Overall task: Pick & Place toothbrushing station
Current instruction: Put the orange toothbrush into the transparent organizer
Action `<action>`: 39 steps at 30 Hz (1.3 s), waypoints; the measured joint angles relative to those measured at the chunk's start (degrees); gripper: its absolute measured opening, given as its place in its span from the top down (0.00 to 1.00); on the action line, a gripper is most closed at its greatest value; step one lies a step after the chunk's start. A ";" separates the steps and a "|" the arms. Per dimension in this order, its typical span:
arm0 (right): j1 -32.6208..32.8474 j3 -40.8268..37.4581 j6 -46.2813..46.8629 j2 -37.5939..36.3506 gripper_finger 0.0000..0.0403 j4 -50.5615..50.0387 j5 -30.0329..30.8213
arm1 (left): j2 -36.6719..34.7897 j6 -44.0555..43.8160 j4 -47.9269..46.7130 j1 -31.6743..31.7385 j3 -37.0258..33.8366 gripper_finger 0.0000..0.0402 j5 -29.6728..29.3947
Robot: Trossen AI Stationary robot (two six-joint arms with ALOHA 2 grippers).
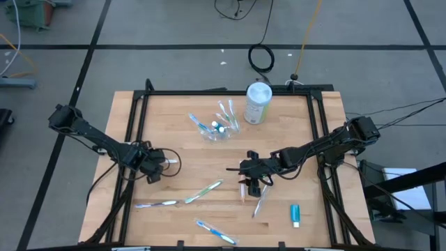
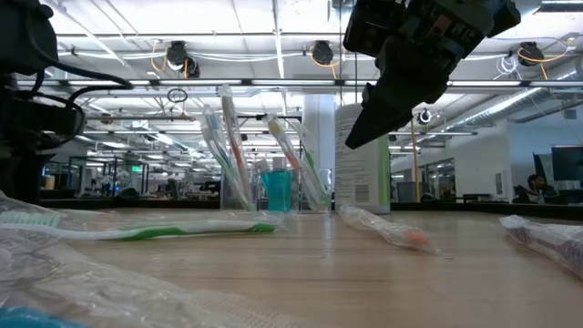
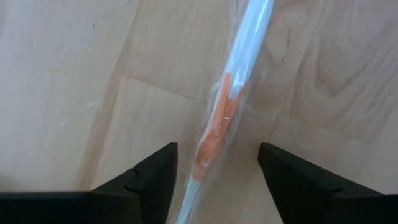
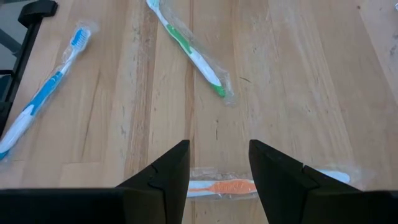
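Note:
A clear cup [image 1: 218,130] holding several wrapped toothbrushes and a blue tube [image 2: 276,189] stands at the far middle of the table. My left gripper [image 1: 164,166] is open low over the table's left. Its fingers stand on either side of a wrapped orange-handled toothbrush [image 3: 214,134] that lies flat on the wood. My right gripper [image 1: 247,174] is open and raised above another wrapped orange toothbrush [image 4: 227,186], which lies flat on the table [image 2: 392,228]. The right gripper also shows in the low view [image 2: 392,100], clear of the table.
A white-and-green canister [image 1: 258,103] stands beside the cup. Loose wrapped toothbrushes lie toward the near edge: a green one [image 1: 204,190], a blue one [image 1: 157,204], another blue one [image 1: 216,231] and one at the middle [image 1: 260,203]. A blue toothpaste tube [image 1: 295,214] lies at the near right.

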 joint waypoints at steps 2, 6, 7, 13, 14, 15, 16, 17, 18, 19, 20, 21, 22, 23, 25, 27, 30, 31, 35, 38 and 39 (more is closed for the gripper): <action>0.00 0.00 0.00 0.00 0.61 0.00 0.00 | 0.02 0.57 0.50 0.00 -0.05 0.47 0.22; -0.18 0.00 0.00 0.00 0.61 0.00 -0.02 | 0.10 0.65 3.08 0.02 -0.20 0.62 0.17; -0.30 0.00 0.00 0.00 0.61 0.00 -0.01 | 0.10 0.65 3.96 0.00 -0.23 0.66 -0.14; -2.58 0.00 -1.80 0.00 0.61 0.59 0.00 | 0.30 6.51 10.03 0.02 -0.42 0.87 -3.15; -3.40 0.00 -3.78 0.00 0.61 1.62 0.10 | 0.28 8.99 11.27 0.07 -0.50 0.90 -3.90; -4.26 0.00 -5.79 0.00 0.61 3.30 0.76 | 0.29 11.62 13.24 0.09 -0.46 0.92 -4.85; -5.09 0.00 -7.21 0.27 0.61 5.49 2.34 | 0.28 14.46 14.54 0.11 -0.46 0.95 -5.57; -5.92 0.00 -7.69 0.69 0.61 7.90 4.27 | 0.28 17.32 15.96 0.09 -0.46 0.97 -6.30; -6.66 0.00 -7.97 1.23 0.61 10.73 6.67 | 0.29 19.98 17.60 0.09 -0.46 0.98 -6.92; -7.34 0.00 -8.02 1.64 0.61 12.90 8.81 | 0.28 22.47 19.38 0.09 -0.48 0.99 -7.51; -8.03 -0.04 -8.02 2.24 0.61 15.02 10.00 | 0.28 24.56 22.04 0.09 -0.48 0.98 -7.74; -8.65 -0.03 -8.32 2.95 0.61 17.72 10.35 | 0.28 26.42 24.74 0.09 -0.45 0.97 -7.93; -9.16 0.01 -9.28 3.59 0.61 19.85 10.09 | 0.26 28.52 27.07 0.09 -0.42 0.97 -8.04; -9.42 0.04 -10.63 4.18 0.61 21.02 9.32 | 0.26 30.63 29.23 0.09 -0.42 0.96 -8.03; -9.41 -0.04 -12.79 5.62 0.62 23.74 7.04 | 0.26 34.65 34.11 0.09 -0.42 0.97 -8.05; -9.10 -0.04 -14.24 7.84 0.62 28.68 4.80 | 0.22 39.29 38.75 0.30 -0.42 0.99 -7.95; -8.42 -0.04 -17.85 11.18 0.62 35.86 1.30 | 0.25 45.55 45.24 1.08 -0.39 0.99 -7.95; -8.15 -0.04 -19.11 12.37 0.62 38.60 1.03 | 0.47 47.29 47.27 1.37 -0.37 0.98 -7.94; -7.51 -0.02 -23.72 15.35 0.62 45.55 1.21 | 2.50 53.49 54.95 2.33 -0.31 0.99 -6.78; -7.32 -0.02 -24.46 16.34 0.61 47.23 1.27 | 4.28 56.53 58.59 2.68 -0.28 0.99 -6.24; -7.32 -0.02 -24.48 16.48 0.60 47.21 1.27 | 5.01 57.10 59.61 2.88 -0.28 0.99 -6.26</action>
